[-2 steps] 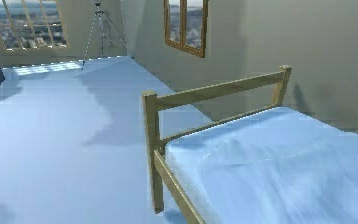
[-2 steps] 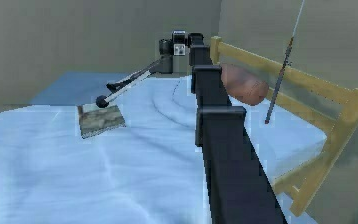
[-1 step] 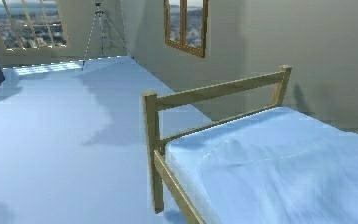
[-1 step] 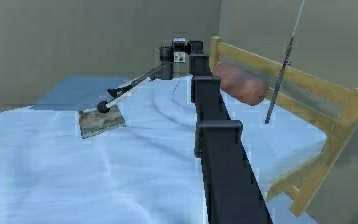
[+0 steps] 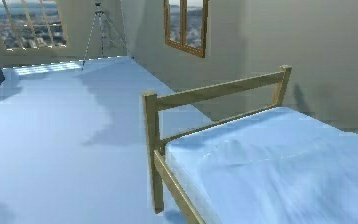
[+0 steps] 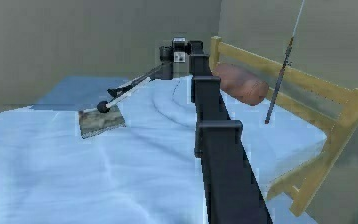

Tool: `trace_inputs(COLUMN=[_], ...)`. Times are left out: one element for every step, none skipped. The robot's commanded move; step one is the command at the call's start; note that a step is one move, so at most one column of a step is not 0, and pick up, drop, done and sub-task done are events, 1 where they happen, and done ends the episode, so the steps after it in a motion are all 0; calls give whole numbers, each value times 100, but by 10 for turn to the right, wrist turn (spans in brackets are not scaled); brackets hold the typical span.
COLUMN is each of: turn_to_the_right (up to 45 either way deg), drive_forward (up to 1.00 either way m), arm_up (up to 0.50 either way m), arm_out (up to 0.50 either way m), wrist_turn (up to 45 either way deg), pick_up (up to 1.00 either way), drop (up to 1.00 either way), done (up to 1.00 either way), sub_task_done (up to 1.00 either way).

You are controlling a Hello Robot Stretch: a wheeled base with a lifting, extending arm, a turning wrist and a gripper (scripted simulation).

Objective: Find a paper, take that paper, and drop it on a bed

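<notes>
In the arm side view a flat greyish paper (image 6: 101,122) lies on the pale blue sheet of a wooden-framed bed (image 6: 117,170). My arm (image 6: 217,140) reaches out over the mattress, and the gripper (image 6: 106,104) slants down to the left, its far end right at the paper's upper edge. I cannot tell whether the gripper holds anything, since the paper rests on the sheet there. A pinkish pillow (image 6: 243,83) sits by the headboard (image 6: 287,85). The forward view has the same bed (image 5: 277,160) at the lower right, with its wooden end rail (image 5: 215,95).
Open light blue floor (image 5: 67,130) stretches across the forward view's left toward windows (image 5: 32,25) and a tripod (image 5: 103,35). A framed window (image 5: 186,25) hangs on the wall beyond the bed. A thin dark pole (image 6: 284,65) stands by the headboard. Beige walls (image 6: 77,40) back the bed.
</notes>
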Motion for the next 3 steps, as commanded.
trace_inputs(turn_to_the_right=[0,0,0], drive_forward=[0,0,0], arm_up=[0,2,0], arm_out=[0,0,-8], wrist_turn=[0,0,0], pick_up=[0,0,0], drop=[100,0,0], done=[0,0,0], sub_task_done=[0,0,0])
